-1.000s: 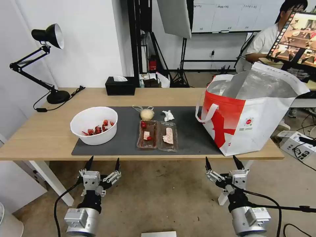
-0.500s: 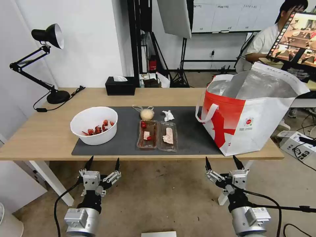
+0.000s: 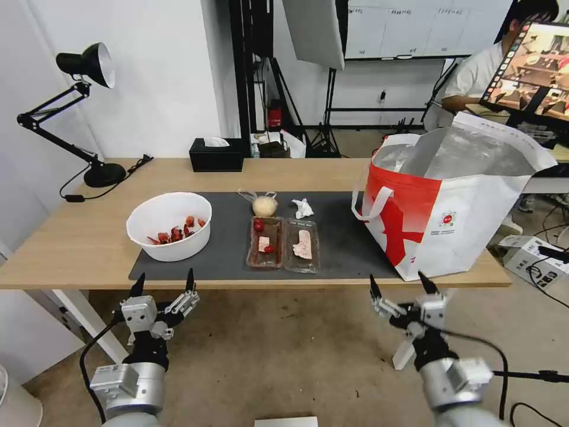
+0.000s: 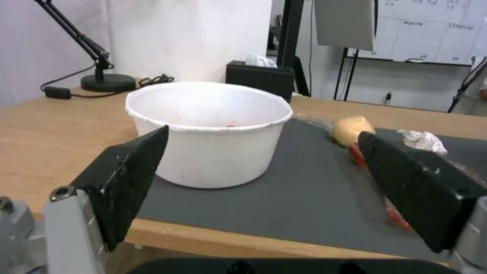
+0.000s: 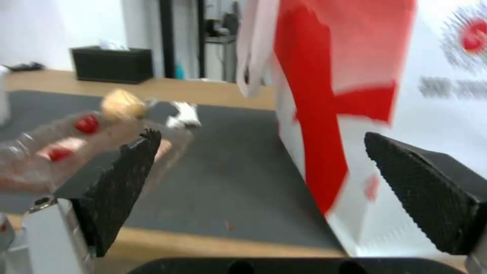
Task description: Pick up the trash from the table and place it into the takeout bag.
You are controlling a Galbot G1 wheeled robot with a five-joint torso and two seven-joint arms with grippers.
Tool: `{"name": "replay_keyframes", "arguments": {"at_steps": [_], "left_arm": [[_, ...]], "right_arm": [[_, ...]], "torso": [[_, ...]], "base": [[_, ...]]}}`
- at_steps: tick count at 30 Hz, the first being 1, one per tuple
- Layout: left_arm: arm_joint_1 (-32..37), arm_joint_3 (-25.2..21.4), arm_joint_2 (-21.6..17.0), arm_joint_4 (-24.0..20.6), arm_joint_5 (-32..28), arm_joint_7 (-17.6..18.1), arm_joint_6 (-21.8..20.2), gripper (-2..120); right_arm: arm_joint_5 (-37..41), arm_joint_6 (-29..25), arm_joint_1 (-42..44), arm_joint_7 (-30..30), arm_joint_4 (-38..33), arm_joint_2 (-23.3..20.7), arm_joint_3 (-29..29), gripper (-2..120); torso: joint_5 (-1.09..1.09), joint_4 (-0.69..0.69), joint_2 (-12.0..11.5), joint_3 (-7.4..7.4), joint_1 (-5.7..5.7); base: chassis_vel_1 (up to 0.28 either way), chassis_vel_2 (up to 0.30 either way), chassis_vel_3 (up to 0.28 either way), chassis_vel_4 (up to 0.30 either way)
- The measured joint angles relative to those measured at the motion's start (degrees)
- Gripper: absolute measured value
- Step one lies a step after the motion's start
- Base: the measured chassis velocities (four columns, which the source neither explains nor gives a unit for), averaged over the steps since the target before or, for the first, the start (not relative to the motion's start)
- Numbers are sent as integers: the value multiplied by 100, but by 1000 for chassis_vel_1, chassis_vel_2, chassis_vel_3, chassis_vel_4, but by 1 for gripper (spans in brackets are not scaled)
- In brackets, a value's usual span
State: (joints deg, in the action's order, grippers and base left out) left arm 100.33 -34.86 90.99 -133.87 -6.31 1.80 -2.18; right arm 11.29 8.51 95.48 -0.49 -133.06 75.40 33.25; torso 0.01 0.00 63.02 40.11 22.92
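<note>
Both claws, left (image 3: 164,282) and right (image 3: 396,284), hang spread and empty just off the table's near edge; nothing's bagged, so you'd reach first for the bowl (image 3: 169,226).

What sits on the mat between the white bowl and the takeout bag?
In the head view, between the white bowl and the takeout bag lie the clear clamshell tray, the small knotted bag and the crumpled tissue.

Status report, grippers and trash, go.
Left gripper open, off the table's near edge before the white bowl. Right gripper open, before the takeout bag. All trash on the mat; nothing bagged. Path clear.
</note>
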Motion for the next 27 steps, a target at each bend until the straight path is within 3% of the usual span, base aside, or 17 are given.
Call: {"name": "replay_keyframes", "arguments": {"at_steps": [1,3,6,21,24,27], "left_arm": [[0,0,0,0,0,0,0,100],[11,15,7,14,1,-2,26,100],[29,35,12,50,8,-21,68,100],[72,74,20,122,-7,-195,264,100],[74,73,21,125,-7,-209,257,100],[83,72,22,169,-5,-212,255,100]], "right_arm": [[0,0,0,0,0,0,0,100],[517,389,-360,-27,-71,-481,85,100],[769,401,-463,-61,2,-585,77,100],[1386,207,-612,21,280,-571,-89,100],[1674,224,-627,104,280,-586,-169,100],[2525,368,-691,423,200,-640,-439,100]], "torso": [[0,0,0,0,0],[-1,3,0,0,0],[-2,-1,0,0,0],[-1,-1,0,0,0],[-1,-1,0,0,0],[-2,-1,0,0,0]], "base": [[0,0,0,0],[0,0,0,0],[0,0,0,0],[0,0,0,0],[0,0,0,0],[0,0,0,0]]}}
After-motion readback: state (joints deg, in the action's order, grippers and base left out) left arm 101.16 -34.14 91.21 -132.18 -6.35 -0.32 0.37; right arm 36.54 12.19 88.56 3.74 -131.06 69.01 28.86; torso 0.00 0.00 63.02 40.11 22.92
